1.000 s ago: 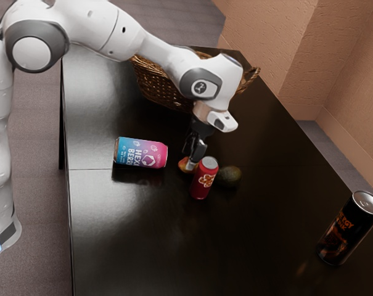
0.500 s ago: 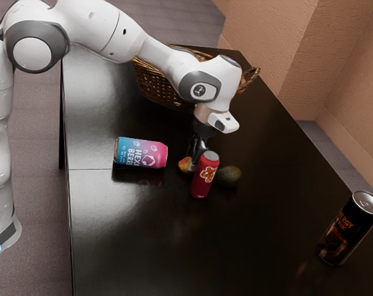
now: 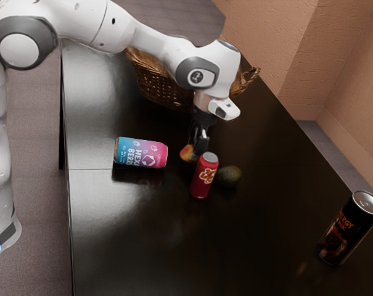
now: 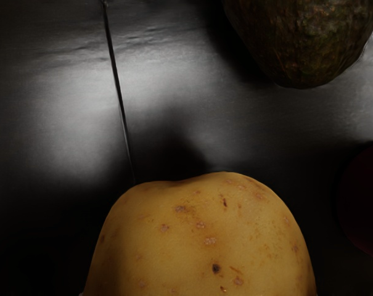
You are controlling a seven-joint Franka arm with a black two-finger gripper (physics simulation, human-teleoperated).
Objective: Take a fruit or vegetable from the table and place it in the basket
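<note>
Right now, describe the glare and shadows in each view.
Exterior view: pale glare streaks the table toward that view's left, and a dark patch lies under the tipped can. Wrist view: bright sheen flanks the table's seam, deep shadow borders the fruit, the avocado is dim, and the red can nearly sinks into darkness.

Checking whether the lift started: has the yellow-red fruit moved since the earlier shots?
Yes, up, with the gripper. In the exterior view the fruit was level with the blue-pink can's lower edge, now with its middle.
</note>
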